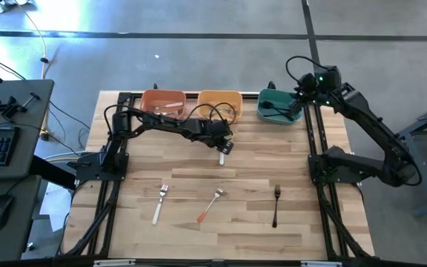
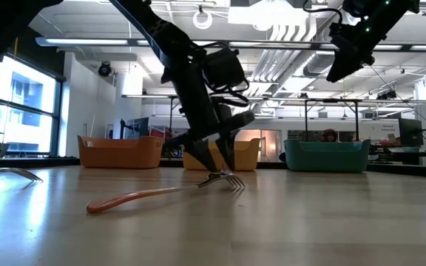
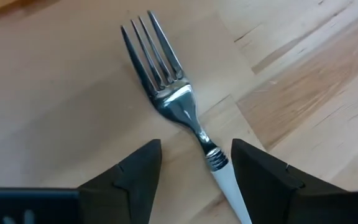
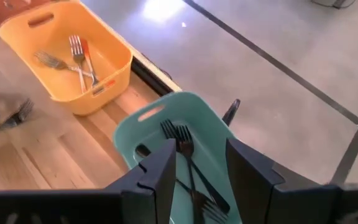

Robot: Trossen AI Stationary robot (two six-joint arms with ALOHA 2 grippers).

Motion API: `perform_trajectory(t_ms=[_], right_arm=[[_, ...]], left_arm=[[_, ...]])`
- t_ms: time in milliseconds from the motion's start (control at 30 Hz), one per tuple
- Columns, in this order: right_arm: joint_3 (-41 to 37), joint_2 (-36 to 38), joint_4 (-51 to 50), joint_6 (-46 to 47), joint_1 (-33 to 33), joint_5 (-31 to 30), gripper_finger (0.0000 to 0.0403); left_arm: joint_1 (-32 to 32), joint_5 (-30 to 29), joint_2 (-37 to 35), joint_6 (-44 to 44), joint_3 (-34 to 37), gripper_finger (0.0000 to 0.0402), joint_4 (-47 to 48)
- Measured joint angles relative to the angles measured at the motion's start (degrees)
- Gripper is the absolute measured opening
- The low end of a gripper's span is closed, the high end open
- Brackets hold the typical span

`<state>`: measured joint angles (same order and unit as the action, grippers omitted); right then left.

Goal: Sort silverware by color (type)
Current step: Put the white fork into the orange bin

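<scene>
Left claw (image 3: 194, 171) half open, empty, astride the white fork (image 3: 185, 112) — light, stiff, slippery — best gripped at its handle.

Bright, even light fills the room from ceiling lamps (image 2: 287, 29) overhead, with daylight at a window (image 2: 21, 103) on one side. Seen from above, the wooden table (image 1: 221, 222) is evenly lit and shadows beneath the forks are soft and short. From table height, the arms stand dark against the bright ceiling, almost silhouettes, and the nearest tabletop is blurred. Close up, the white-handled fork (image 3: 173, 93) is sharp, its metal gleaming with a small highlight. A patch of glare (image 4: 163, 9) whitens the grey floor beyond the bins.
</scene>
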<state>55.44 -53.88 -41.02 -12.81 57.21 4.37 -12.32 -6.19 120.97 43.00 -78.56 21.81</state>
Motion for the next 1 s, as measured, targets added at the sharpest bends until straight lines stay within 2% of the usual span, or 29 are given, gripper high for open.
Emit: perform_trajectory(t_ms=[233, 333, 533, 733, 800, 1000], right_arm=[[0.0, -0.01, -0.39, -1.58, 0.0, -0.08, 0.0121], [0.0, -0.01, -0.39, -1.8, 0.0, -0.07, 0.0121], [0.0, -0.01, -0.39, -2.44, 0.0, 1.07, 0.0121], [0.0, -0.01, -0.3, 0.41, 0.0, 3.86, 0.0121], [0.0, -0.01, 0.04, 0.89, 0.0, 4.31, 0.0121], [0.0, -0.01, 2.1, 0.08, 0.0, 5.56, 0.0121]], left_arm=[[0.48, 0.82, 0.54, -5.57, -0.11, 0.0154, 4.28], [0.22, 3.92, 0.49, -8.47, -0.2, 0.0129, 7.03], [0.65, 6.41, 0.3, -13.65, -0.2, 0.008, 10.18], [0.41, 13.05, 0.19, -17.72, -0.2, 0.0016, 12.22], [0.33, 16.94, 0.17, -18.8, -0.2, 0.0008, 14.27], [-0.32, 16.75, -2.37, -20.13, 0.4, 0.0002, 15.64]])
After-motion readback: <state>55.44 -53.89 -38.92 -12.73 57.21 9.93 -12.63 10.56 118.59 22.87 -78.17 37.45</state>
